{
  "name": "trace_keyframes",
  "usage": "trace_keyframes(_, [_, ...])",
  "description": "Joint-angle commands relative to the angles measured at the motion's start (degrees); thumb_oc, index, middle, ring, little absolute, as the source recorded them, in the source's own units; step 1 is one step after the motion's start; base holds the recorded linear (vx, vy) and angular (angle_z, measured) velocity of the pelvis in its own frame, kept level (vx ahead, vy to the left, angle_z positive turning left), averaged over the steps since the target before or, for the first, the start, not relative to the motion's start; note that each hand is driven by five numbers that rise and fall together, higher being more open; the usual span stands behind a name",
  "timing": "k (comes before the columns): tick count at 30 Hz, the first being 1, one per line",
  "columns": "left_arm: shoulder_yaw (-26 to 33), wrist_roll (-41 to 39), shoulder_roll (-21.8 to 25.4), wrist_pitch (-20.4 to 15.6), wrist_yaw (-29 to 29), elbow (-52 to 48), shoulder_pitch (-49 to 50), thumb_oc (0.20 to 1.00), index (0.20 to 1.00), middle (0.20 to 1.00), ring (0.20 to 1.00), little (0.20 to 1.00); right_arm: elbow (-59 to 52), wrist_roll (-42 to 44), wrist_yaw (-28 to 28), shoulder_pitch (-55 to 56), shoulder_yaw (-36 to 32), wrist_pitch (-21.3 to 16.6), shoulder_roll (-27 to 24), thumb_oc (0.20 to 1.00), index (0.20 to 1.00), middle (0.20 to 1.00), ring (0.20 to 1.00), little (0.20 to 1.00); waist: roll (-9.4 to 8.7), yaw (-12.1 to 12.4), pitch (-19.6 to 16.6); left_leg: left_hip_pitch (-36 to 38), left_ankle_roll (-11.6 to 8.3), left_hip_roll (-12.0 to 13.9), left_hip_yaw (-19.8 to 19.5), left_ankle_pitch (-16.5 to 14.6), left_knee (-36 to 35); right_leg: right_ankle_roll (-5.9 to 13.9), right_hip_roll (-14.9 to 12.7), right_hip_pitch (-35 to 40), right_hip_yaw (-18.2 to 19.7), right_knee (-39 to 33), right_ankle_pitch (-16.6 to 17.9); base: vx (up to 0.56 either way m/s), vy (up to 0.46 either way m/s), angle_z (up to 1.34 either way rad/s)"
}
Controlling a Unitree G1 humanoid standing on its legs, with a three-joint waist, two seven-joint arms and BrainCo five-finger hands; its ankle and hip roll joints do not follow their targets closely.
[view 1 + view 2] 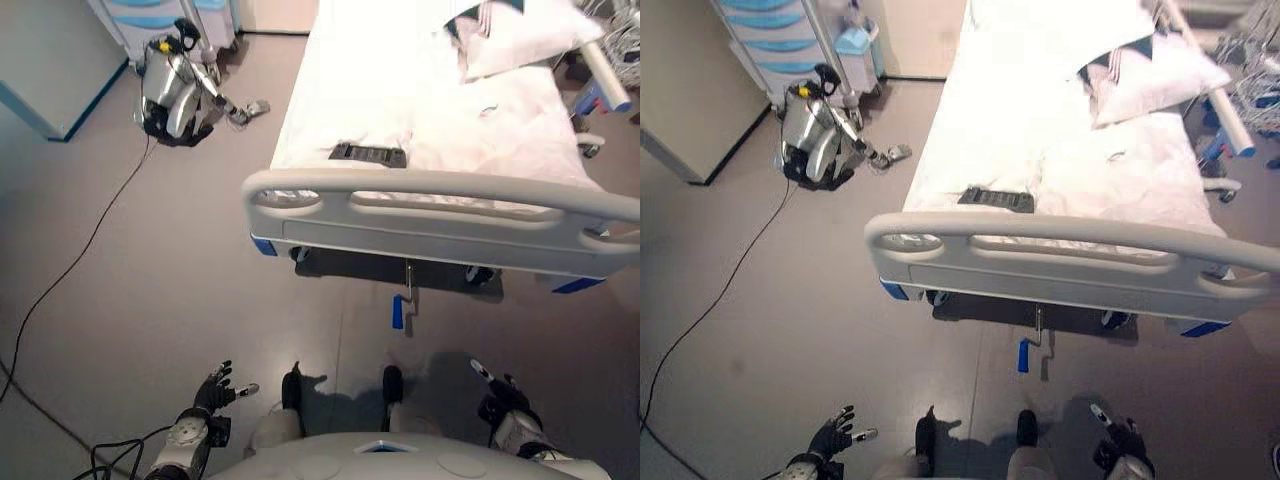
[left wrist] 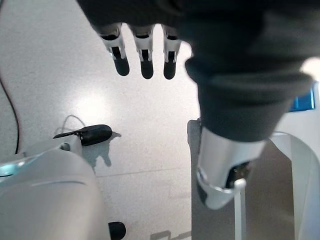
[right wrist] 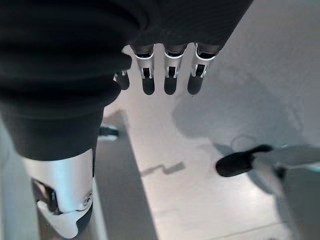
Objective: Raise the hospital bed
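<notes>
The hospital bed (image 1: 430, 130) with a white sheet stands ahead, its grey footboard (image 1: 440, 215) facing me. Under the footboard a metal crank with a blue handle (image 1: 397, 311) hangs down toward the floor; the same blue handle (image 1: 1023, 355) is seen in the right eye view. My left hand (image 1: 214, 392) is low at the lower left, fingers (image 2: 145, 55) straight, holding nothing. My right hand (image 1: 497, 397) is low at the lower right, fingers (image 3: 170, 75) straight and empty too. Both hands are well short of the crank.
A dark remote (image 1: 367, 155) lies on the sheet near the bed's foot and a pillow (image 1: 520, 40) lies farther up. A silver machine (image 1: 178, 90) with a floor cable (image 1: 80, 250) stands at the left by a blue-trimmed cabinet (image 1: 790, 40). Bare floor lies between me and the bed.
</notes>
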Motion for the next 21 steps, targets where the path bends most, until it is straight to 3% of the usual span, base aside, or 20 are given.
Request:
trace_keyframes(1, [1.39,2.32,0.98,-0.81,1.77,0.59,-3.02,1.0,1.0,1.0,1.0,1.0,-1.86,-3.78,0.32,-1.34,1.33,0.33,0.3,1.0,1.0,1.0,1.0,1.0,-2.25,-0.29,0.31,1.7,0.28,-2.11,0.51,-3.03,3.59,4.3,-0.54,0.47,-0.48,4.67,-2.52,0.0,0.0,0.0])
trace_keyframes(8, [1.54,4.42,-0.14,0.24,2.61,2.27,-2.72,1.0,1.0,1.0,1.0,1.0,-2.9,-9.0,0.72,0.89,5.36,1.16,2.81,1.0,1.0,1.0,1.0,1.0,-3.0,-0.8,-2.76,5.78,0.33,-1.82,1.29,-3.25,1.97,4.02,-0.02,4.4,-0.29,2.96,-2.67,0.0,-0.006,-0.01])
trace_keyframes(21, [-0.5,8.92,-2.53,1.28,4.99,5.39,-3.77,1.0,1.0,1.0,1.0,1.0,-1.38,-14.19,-0.71,1.77,7.75,1.37,2.89,1.0,1.0,1.0,1.0,1.0,-2.87,-0.97,-3.98,8.42,1.28,-1.77,1.95,-3.86,0.77,3.81,0.39,6.45,0.45,2.22,-2.73,0.0,0.008,-0.02])
